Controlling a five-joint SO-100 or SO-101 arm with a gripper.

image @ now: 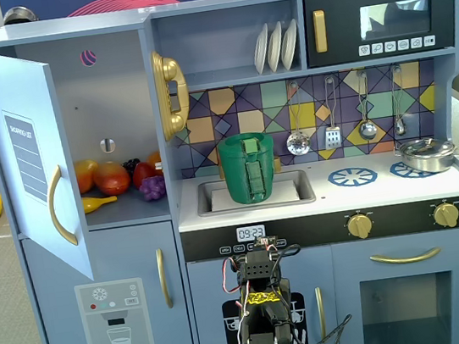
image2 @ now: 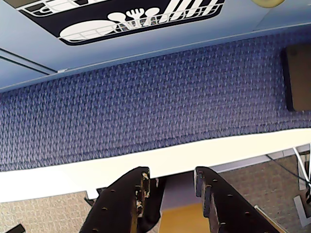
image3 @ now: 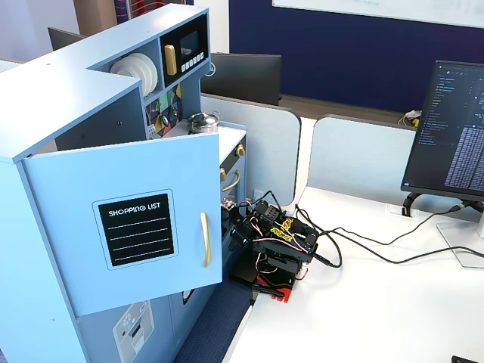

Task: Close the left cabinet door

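Observation:
The left cabinet door (image3: 121, 234) is light blue with a black "SHOPPING LIST" panel (image3: 136, 229) and a curved gold handle (image3: 204, 240). It stands swung wide open, and in a fixed view from the front it hangs out at the left (image: 35, 156). My arm (image: 262, 309) sits folded low in front of the kitchen's middle, right of the door and apart from it (image3: 276, 242). In the wrist view my gripper (image2: 171, 175) points down over a white table edge. Its black jaws stand apart with nothing between them.
Toy fruit (image: 115, 178) lies in the open compartment. A green basket (image: 252, 167) sits in the sink and a pot (image: 428, 154) on the stove. A blue mat (image2: 146, 102) lies below the kitchen front. A monitor (image3: 454, 136) and cables (image3: 363, 246) occupy the white table.

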